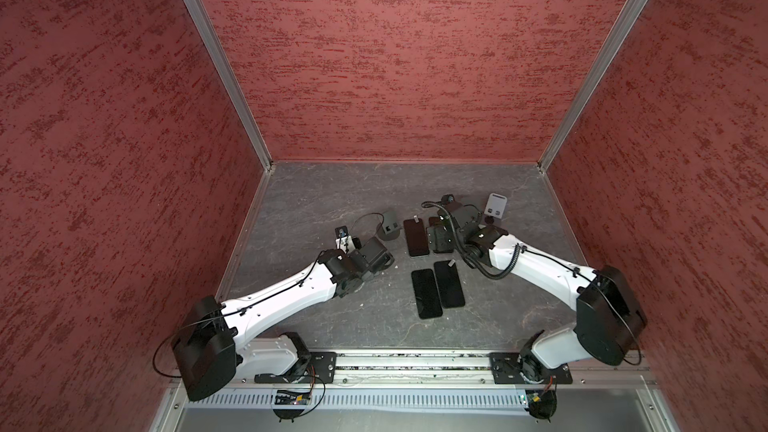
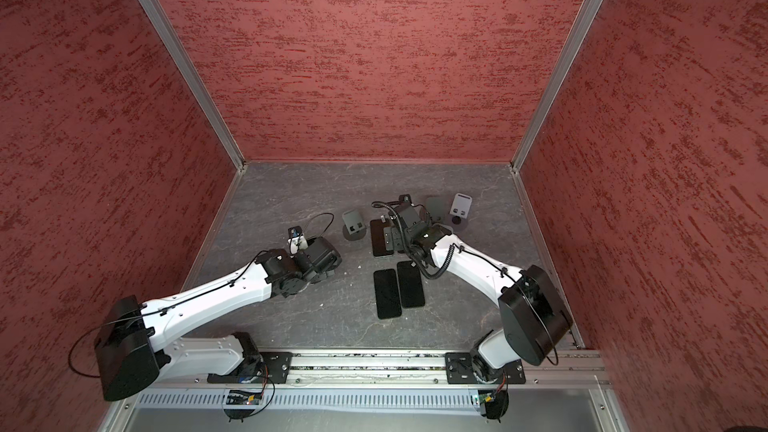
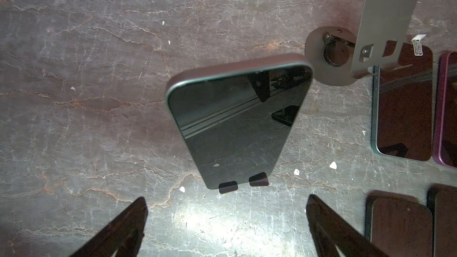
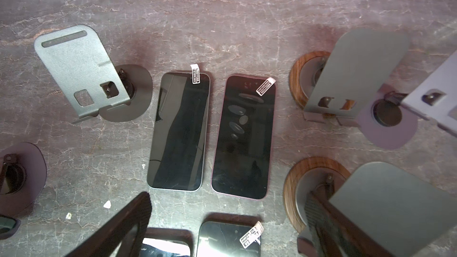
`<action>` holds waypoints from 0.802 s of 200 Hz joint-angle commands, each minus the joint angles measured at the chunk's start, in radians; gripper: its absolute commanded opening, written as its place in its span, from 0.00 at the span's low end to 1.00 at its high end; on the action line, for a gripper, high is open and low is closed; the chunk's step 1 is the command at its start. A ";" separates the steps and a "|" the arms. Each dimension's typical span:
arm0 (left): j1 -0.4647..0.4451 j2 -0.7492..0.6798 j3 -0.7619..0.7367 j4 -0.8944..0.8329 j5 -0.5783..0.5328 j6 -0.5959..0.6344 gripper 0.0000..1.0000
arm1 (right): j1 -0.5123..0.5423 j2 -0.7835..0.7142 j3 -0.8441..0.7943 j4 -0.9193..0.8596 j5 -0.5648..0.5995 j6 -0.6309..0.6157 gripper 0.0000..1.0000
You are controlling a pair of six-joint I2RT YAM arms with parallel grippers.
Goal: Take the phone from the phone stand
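A dark glossy phone [image 3: 237,124] leans on the stand's two black lips [image 3: 259,179] — the left hand [image 3: 226,200] hovers just before it, fingers [image 3: 128,221] wide apart, likely to straddle it.

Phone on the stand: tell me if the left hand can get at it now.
Probably yes. The left hand is open and faces the phone, with only bare table between them. Its fingers spread wider than the phone; only the stand cups its lower edge.

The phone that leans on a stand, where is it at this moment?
In the left wrist view the phone stands just ahead of the open left fingers, on the left side of the table, beside an empty grey stand.
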State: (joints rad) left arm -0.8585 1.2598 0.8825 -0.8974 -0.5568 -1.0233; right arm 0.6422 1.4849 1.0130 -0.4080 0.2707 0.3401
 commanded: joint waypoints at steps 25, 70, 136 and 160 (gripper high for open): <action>-0.004 0.072 0.031 0.022 -0.067 -0.049 1.00 | -0.023 -0.058 -0.041 0.043 -0.016 -0.003 0.99; -0.003 0.089 0.016 0.077 -0.077 -0.058 1.00 | -0.040 -0.077 -0.074 0.057 -0.024 -0.001 0.99; 0.033 0.132 0.023 0.108 -0.045 -0.011 1.00 | -0.059 -0.081 -0.098 0.074 -0.043 -0.003 0.99; 0.047 0.165 0.033 0.103 -0.029 0.003 1.00 | -0.062 -0.074 -0.100 0.073 -0.048 -0.001 0.99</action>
State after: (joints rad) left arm -0.8238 1.3968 0.8948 -0.8017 -0.6003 -1.0485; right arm 0.5896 1.4231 0.9260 -0.3614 0.2390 0.3397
